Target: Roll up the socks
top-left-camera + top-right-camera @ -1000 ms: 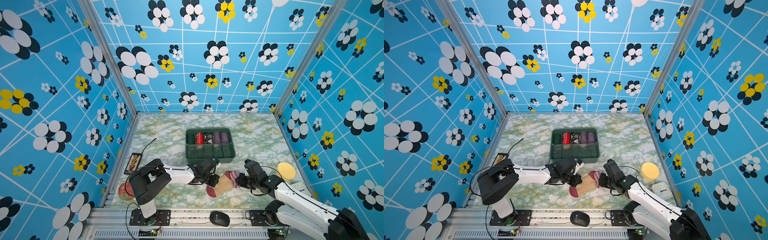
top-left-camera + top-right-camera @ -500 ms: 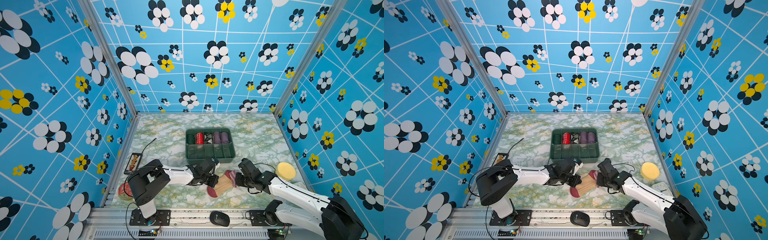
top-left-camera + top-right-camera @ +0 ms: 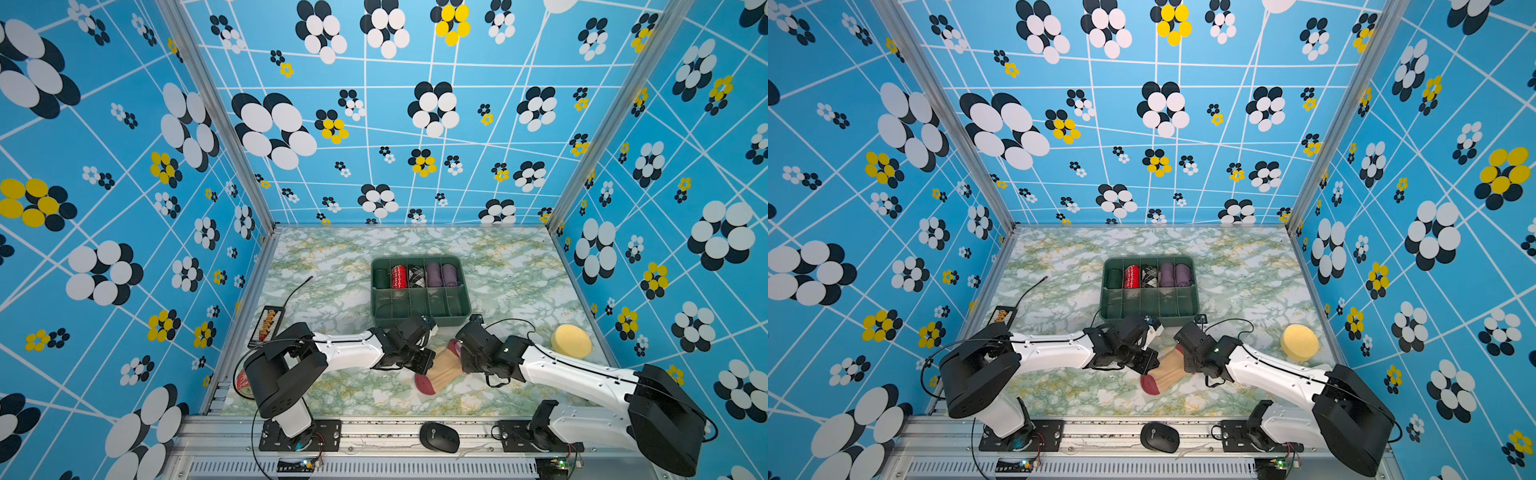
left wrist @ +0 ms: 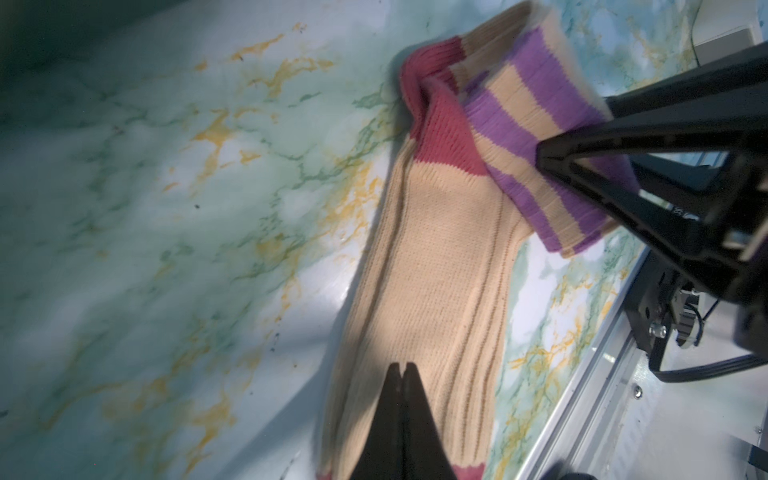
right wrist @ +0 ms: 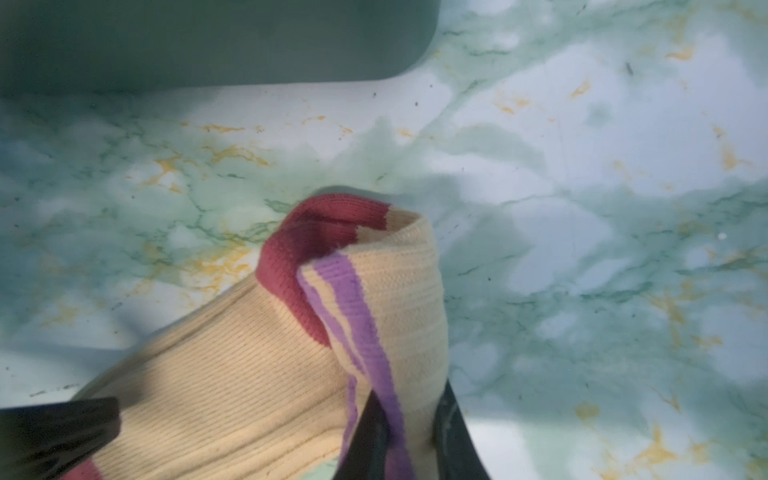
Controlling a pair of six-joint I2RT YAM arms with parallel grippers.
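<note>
Right gripper (image 3: 466,356) and left gripper (image 3: 424,360) meet low over the socks (image 3: 441,375) in both top views, close to the near edge of the marble table (image 3: 357,395). Their fingertips are hidden under the wrist bodies, so neither grip can be read there. Only the tan middle and maroon toe show; the cuff end is covered by the right gripper. Just far of them stands the green tray (image 3: 419,319), with a yellow sponge (image 3: 571,340) off to the right.

Left wrist view: the left fingers (image 4: 415,415) are pressed together, tips on the tan ribbing with no cloth between them. The toe is cut off by the frame.

Right wrist view: the right fingers (image 5: 370,440) clamp the purple-striped cuff, folded back over the tan leg; the tray is only a dark blur
</note>
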